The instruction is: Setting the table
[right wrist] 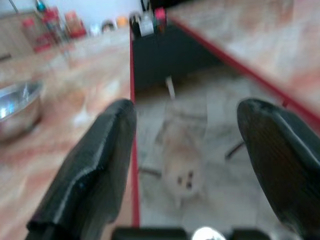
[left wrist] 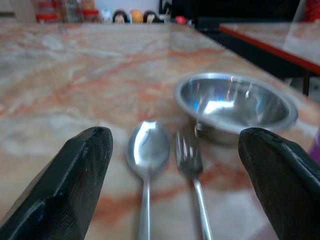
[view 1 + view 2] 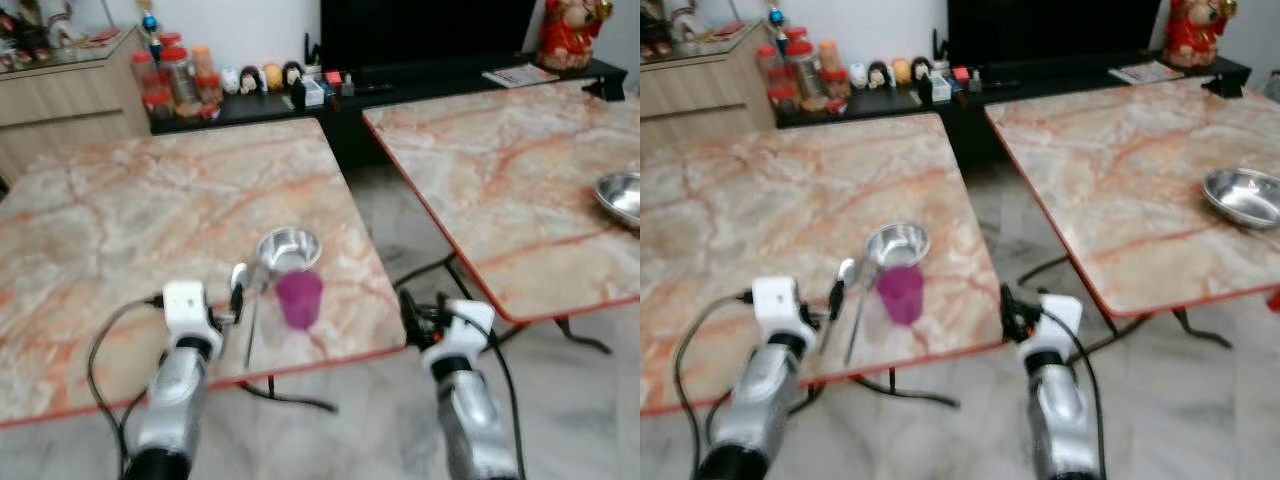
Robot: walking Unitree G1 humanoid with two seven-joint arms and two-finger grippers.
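two marble-topped tables fill the head views, and the place setting sits low and centre on the left table: a steel bowl, a purple cup touching its near side, and a spoon and fork lying side by side just left of the cup, handles toward the robot.

the left gripper hovers low at the near end of the cutlery, its fingers spread wide with nothing between them; in the wrist view the spoon and fork lie in the gap between the two black fingers. the right gripper hangs off the table's right edge, over the floor gap between the tables, fingers also wide apart and empty.

the risk, as a judgement: spoon and fork lie almost touching, so a closing pinch could catch both, or skate one sideways into the bowl. the cup stands close to the fork, and a drifting finger could tip it. the setting is also close to the table's near edge, so a nudged piece could slide off.

a second steel bowl rests on the right table, at the right of the frame. jars and figurines line the dark shelf along the top. table legs and a cable cross the floor between the tables.
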